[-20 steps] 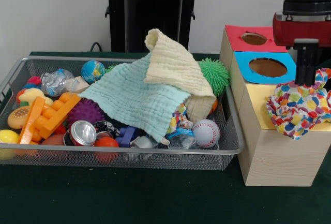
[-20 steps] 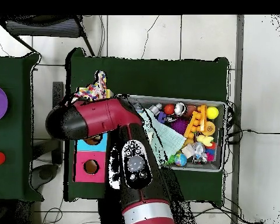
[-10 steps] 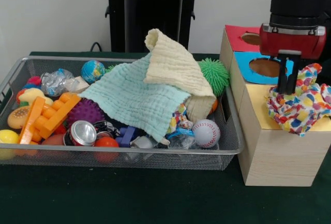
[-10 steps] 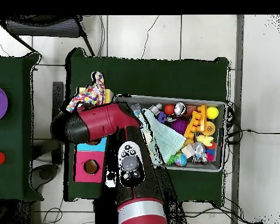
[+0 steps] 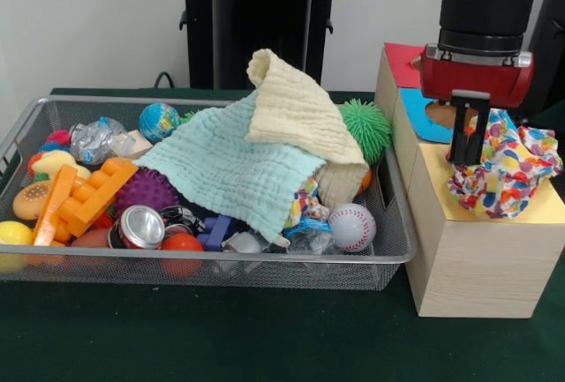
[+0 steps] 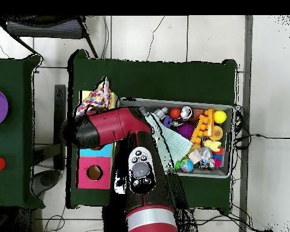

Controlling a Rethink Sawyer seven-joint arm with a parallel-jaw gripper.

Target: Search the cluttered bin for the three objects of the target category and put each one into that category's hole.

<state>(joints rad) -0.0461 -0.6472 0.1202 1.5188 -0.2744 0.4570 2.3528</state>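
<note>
Gripper (image 5: 467,148) grips spotted cloth (image 5: 503,179)

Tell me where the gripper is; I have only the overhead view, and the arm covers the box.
Observer: The front view shows the gripper down at the spotted cloth, over the box's yellow section.
Operator: Is that cloth in a hole?
Observer: No, it sits bunched on top of the yellow section; no hole shows there.
Operator: Any cloths in the bin?
Observer: Yes. A cream cloth lies on a pale green cloth, both draped over toys in the bin.
</note>
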